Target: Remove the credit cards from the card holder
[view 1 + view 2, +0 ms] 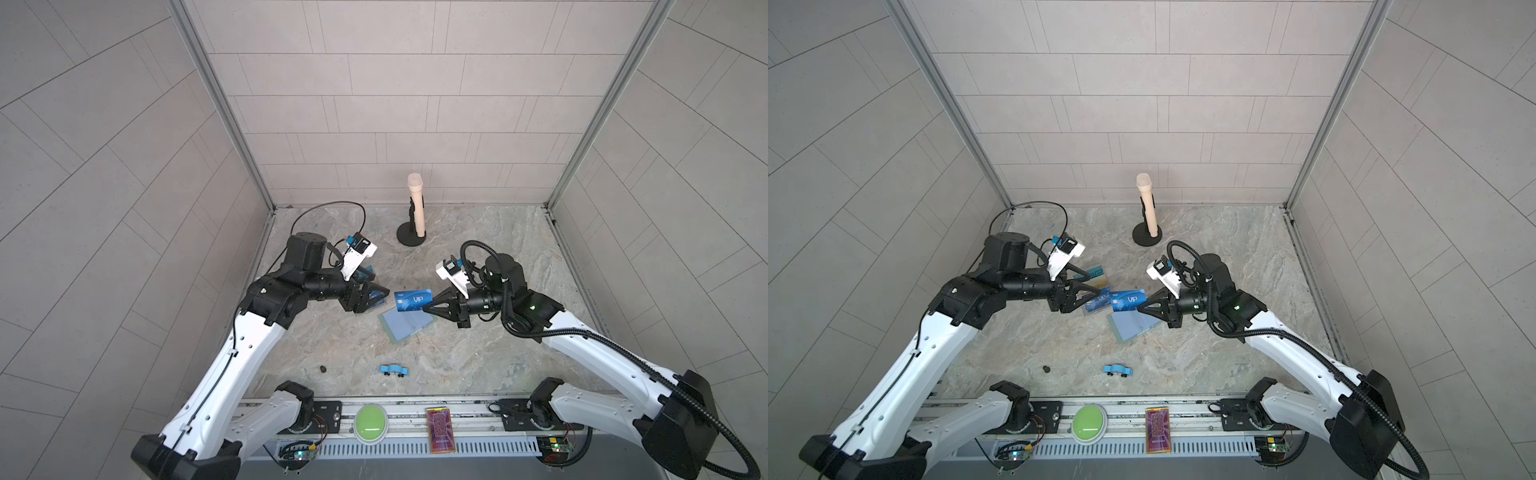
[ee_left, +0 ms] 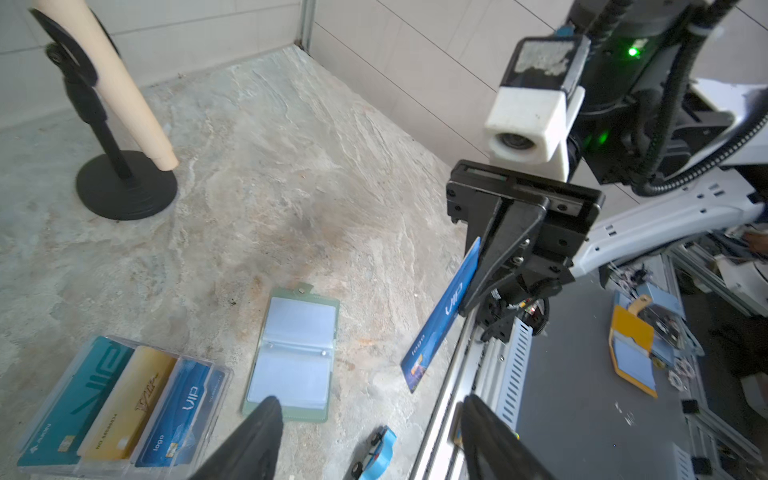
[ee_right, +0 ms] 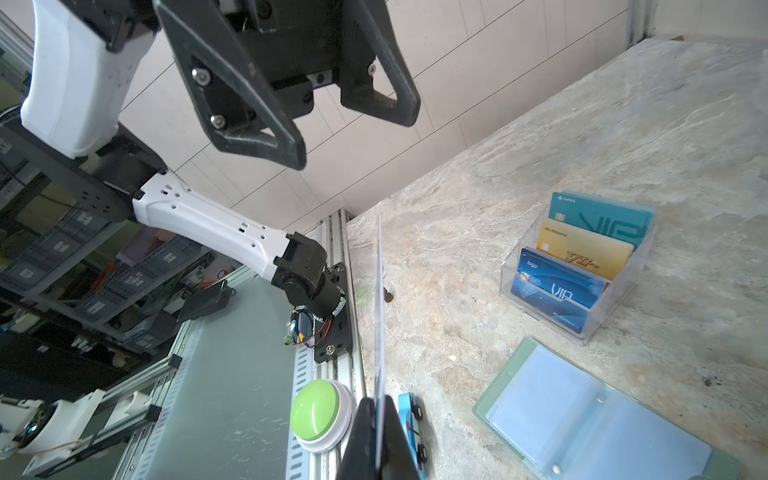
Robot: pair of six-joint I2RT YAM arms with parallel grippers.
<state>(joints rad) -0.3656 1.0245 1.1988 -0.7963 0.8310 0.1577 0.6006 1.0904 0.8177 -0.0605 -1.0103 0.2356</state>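
While the card holder (image 3: 582, 411) lies open, a clear stand (image 3: 621, 295) sits near.

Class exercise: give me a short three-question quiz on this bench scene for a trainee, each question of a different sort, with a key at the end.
1. True or false: the left gripper is clamped on a card.
2. What is the right gripper holding above the table? A) a toy car B) the blue VIP card C) the microphone
3. Fill the gap: the card holder lies ____ on the table, with its clear sleeve pages facing up.

Key
1. False: its jaws stand apart with nothing between them.
2. B
3. open
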